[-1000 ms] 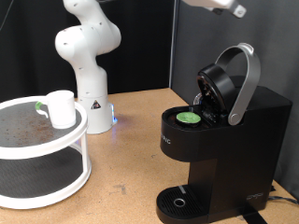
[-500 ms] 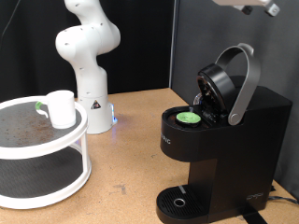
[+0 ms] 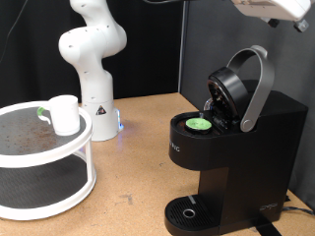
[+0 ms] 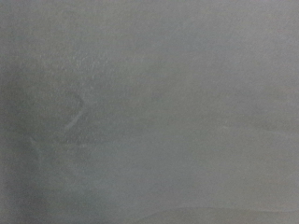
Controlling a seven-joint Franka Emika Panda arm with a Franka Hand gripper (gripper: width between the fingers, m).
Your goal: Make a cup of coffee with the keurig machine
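Note:
The keurig machine (image 3: 246, 147) stands at the exterior view's right with its grey-trimmed lid (image 3: 232, 90) tipped open and its silver handle (image 3: 259, 84) raised. A green-topped pod (image 3: 200, 124) sits in the open chamber. The white cup (image 3: 65, 113) stands on the upper tier of a round white rack (image 3: 59, 202) at the exterior view's left. My gripper (image 3: 276, 10) shows only as a white piece of the hand at the top right edge, high above the machine and touching nothing. The wrist view is a blurred grey field with nothing recognisable.
The white arm base (image 3: 94, 69) stands at the back, between rack and machine, with a blue light low on it. The round drip base (image 3: 187, 211) holds nothing. A wooden tabletop (image 3: 138, 167) lies between rack and machine. A dark curtain hangs behind.
The hand has slid along the top edge toward the exterior view's right, above the machine. Cup, pod and lid have not moved.

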